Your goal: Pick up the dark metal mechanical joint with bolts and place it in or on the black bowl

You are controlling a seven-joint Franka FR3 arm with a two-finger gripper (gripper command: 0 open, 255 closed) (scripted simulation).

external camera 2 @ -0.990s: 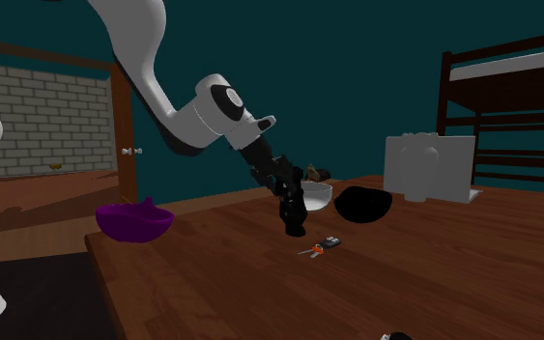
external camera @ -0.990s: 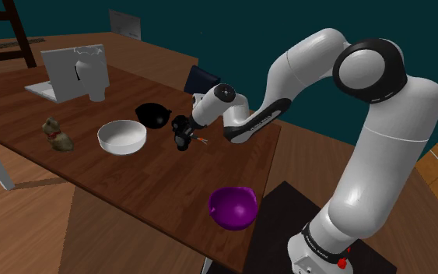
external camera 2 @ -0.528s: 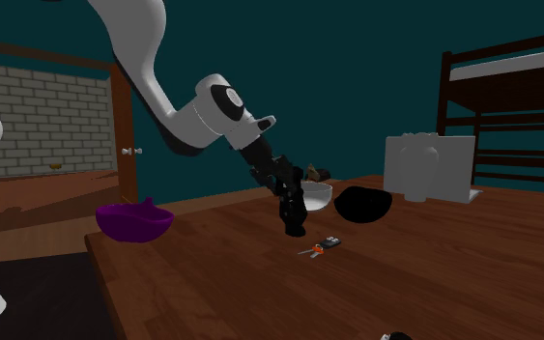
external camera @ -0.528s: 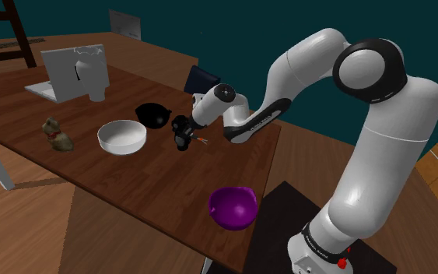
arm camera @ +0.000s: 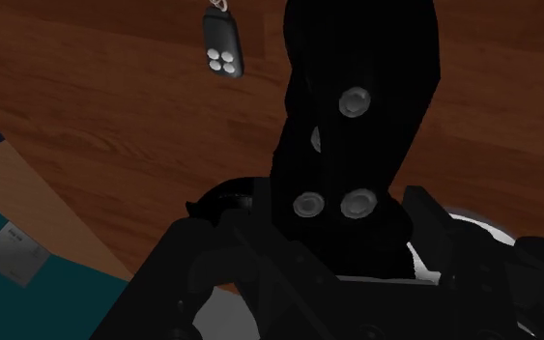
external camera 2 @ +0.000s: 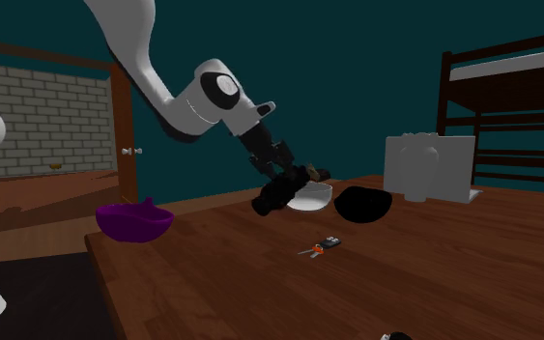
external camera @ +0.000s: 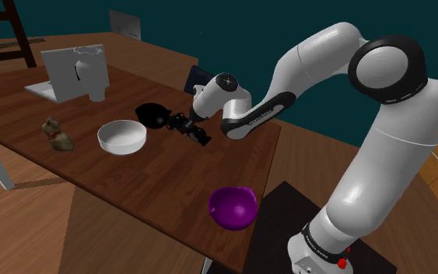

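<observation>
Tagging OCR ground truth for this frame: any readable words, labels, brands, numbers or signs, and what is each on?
None can be read.
Marking on the arm's base: too small to read.
Four buttons on the key fob: no legible symbols.
Bolt heads on the mechanical joint: no lettering.
</observation>
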